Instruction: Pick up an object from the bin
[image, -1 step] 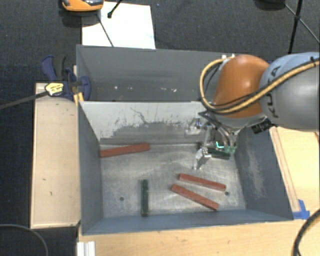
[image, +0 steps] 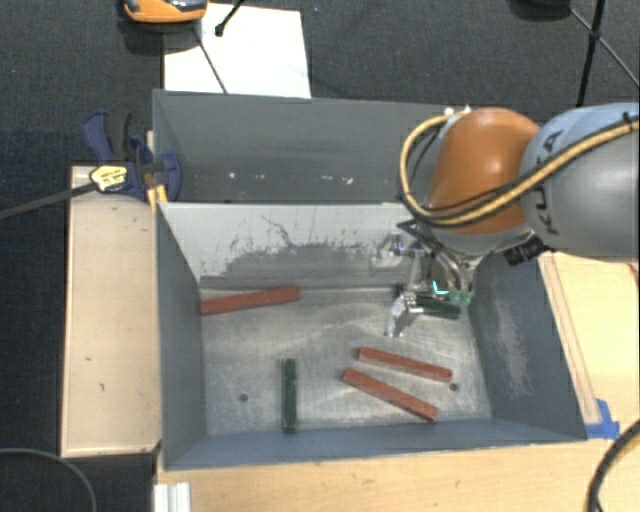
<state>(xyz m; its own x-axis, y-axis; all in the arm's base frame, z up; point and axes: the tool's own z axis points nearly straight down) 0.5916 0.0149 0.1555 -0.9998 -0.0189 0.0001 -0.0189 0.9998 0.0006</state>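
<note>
Gripper (image: 405, 318): low inside the bin, right of the floor's middle and nearer the back wall than the front edge.
Gripper state: cannot tell whether it is spread or closed; the metal parts at its tip overlap from this angle.
Arm (image: 590, 185): comes in over the bin's right rim, with an orange cover (image: 480, 160) on the wrist and yellow and black cables (image: 420, 170) looped around it.
Bin (image: 300, 150): grey metal with sloped walls and a scratched, scuffed floor.
Rear bar (image: 403, 364): thin and red-brown, lying flat on the right half of the floor. It sits just in front of the gripper and is the red-brown bar nearest to it. It slants slightly towards the front right corner.
Front bar (image: 390, 393): also red-brown, just in front of the rear bar and roughly parallel to it. It lies near the rear bar, and I cannot tell if they touch.
Left bar (image: 250, 300): red-brown, lying along the foot of the back wall on the left side, well apart from the gripper.
Green stick (image: 288, 395): dark, short and narrow, near the front edge left of the middle. It points front to back and is well apart from the pair of bars.
</note>
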